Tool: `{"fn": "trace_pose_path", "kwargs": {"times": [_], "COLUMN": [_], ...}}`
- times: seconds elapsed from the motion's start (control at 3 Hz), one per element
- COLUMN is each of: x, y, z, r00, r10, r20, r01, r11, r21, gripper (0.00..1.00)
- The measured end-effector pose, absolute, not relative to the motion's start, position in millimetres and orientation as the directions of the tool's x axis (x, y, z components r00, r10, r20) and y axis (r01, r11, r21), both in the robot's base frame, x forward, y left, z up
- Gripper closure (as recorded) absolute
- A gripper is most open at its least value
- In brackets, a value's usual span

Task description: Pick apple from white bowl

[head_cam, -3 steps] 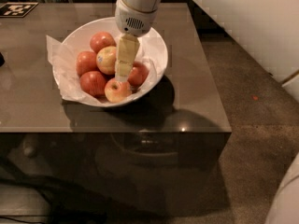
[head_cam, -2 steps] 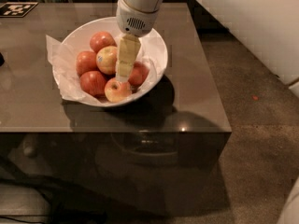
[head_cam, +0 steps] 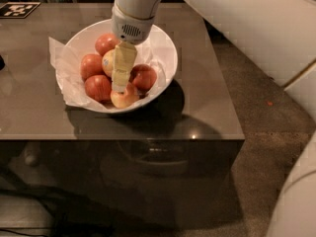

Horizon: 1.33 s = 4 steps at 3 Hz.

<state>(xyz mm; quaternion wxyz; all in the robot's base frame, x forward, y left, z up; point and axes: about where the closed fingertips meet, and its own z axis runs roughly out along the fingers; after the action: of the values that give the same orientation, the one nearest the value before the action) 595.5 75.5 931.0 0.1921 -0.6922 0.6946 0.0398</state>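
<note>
**A:** 6 apples are counted in the white bowl. Is any recorded as removed?

**B:** None. Item 1, the apple, pale yellow-green, is listed at the middle of the heap. It is bedded among the others and not yet lifted.

**A:** Position of the gripper?

**B:** It is entered as down inside the bowl, just to the right of the apple and seemingly against its side. Its tip is placed over the smaller yellow-red apple at the near edge of the heap.

**A:** Jaws: width and contents?

**B:** Width cannot be told. The jaws are seen edge-on as 1 pale strip, so any gap is hidden. A grip on the apple can be neither confirmed nor ruled out, and nothing is seen carried clear.

**A:** Other entries?

**B:** 4 red apples are ranged around the heap. Crumpled white paper is noted lining the bowl and spilling over its left rim. The bowl is set on the dark tabletop.

**A:** Progress?

**B:** The approach is judged still under way. 2 steps are judged outstanding: a firm hold to be taken on the apple, and the apple to be raised over the rim, with the neighbours left undisturbed.
</note>
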Motion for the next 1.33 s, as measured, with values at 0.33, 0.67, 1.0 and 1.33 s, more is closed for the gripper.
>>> {"fn": "trace_pose_path", "kwargs": {"times": [0.33, 0.67, 1.0, 1.33], "x": [599.7, 602.6, 602.6, 602.6], "y": [81.0, 82.5, 82.6, 82.6], "z": [923.7, 918.4, 918.4, 918.4], "r00": [0.028, 0.023, 0.023, 0.023], "r10": [-0.949, -0.948, -0.948, -0.948], "r20": [-0.315, -0.316, -0.316, -0.316], "r01": [-0.98, -0.983, -0.983, -0.983], "r11": [0.035, 0.037, 0.037, 0.037], "r21": [-0.194, -0.182, -0.182, -0.182], "gripper": [0.0, 0.0, 0.19, 0.42]}}
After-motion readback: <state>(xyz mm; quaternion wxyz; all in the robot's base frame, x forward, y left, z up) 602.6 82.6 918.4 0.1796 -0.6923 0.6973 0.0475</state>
